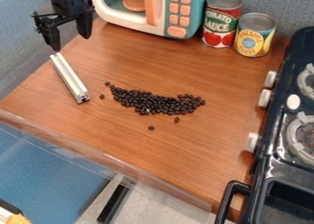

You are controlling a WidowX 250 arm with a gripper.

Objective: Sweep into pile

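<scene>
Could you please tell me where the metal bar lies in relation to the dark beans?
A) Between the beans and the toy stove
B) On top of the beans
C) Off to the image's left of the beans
C: the metal bar lies on the wood to the left of the beans.

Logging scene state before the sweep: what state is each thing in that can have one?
tool: open, above the metal bar's far end
metal bar: lying on its side, ungrasped
beans: loose elongated heap, a few strays
tomato can: upright
pineapple can: upright
microwave door: looks shut
stove: on or off, can't tell
</scene>
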